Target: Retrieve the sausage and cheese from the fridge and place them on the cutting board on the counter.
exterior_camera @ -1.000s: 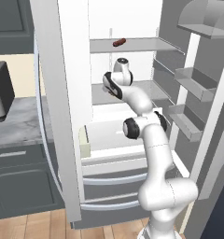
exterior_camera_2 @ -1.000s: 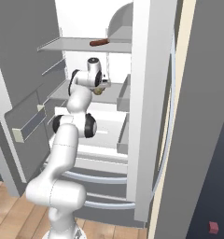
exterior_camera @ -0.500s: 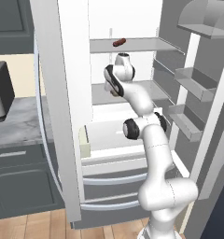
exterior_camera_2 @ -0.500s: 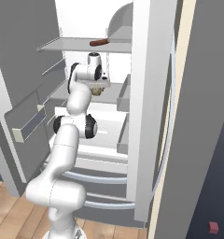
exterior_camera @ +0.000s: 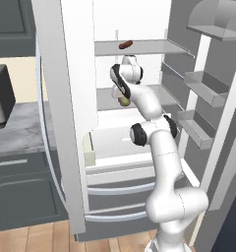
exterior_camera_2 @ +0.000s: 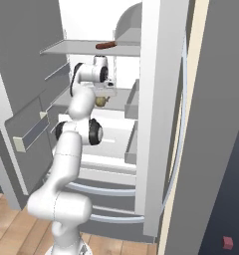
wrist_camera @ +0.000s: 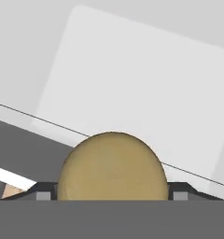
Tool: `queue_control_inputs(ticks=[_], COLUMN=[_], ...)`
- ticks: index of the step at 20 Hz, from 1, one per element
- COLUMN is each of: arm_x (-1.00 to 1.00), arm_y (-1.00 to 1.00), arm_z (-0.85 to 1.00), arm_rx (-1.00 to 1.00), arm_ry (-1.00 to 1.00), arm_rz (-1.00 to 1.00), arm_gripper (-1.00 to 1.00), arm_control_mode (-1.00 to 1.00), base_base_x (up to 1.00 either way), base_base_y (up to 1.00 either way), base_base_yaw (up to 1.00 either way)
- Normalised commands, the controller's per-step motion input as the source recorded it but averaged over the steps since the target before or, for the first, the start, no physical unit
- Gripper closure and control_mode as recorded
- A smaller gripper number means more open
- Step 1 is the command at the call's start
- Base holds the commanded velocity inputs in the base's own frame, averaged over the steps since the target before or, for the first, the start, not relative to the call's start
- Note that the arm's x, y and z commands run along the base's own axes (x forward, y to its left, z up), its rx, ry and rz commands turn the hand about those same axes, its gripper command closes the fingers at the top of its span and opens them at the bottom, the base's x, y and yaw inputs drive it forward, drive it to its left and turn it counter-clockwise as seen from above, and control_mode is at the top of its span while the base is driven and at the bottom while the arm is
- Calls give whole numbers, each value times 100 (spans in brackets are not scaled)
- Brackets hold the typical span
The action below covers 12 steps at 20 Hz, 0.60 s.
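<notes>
Raised a little since the earlier frame — two-finger gripper (wrist_camera: 112, 196) with small pale yellow-tan cheese lump (wrist_camera: 112, 165). Clamped between fingers, above grey fridge shelf (exterior_camera: 107, 101) — reddish-brown sausage (exterior_camera: 125, 45) higher up.

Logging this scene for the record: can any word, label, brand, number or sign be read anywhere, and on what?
None: no readable text in any view.
The tall grey French-door fridge, dark reddish-brown sausage, rounded pale yellow-tan cheese and black countertop appliance all look plain, without labels.
</notes>
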Motion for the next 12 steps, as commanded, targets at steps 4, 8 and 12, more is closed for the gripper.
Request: queue_control_inputs(ticks=[4,8,12], arm_x=[-93,-94,-94], arm_y=[-3,-4,-5], arm_z=[-32,-13,-8], arm_rx=[4,6,6], arm_ry=[-11,-17,-20], arm_rz=[6,8,9], arm_gripper=[100,100,100], arm_control_mode=[-100,-100,-100], base_base_x=[0,0,0], base_base_y=[0,0,0], base_base_yaw=[0,0,0])
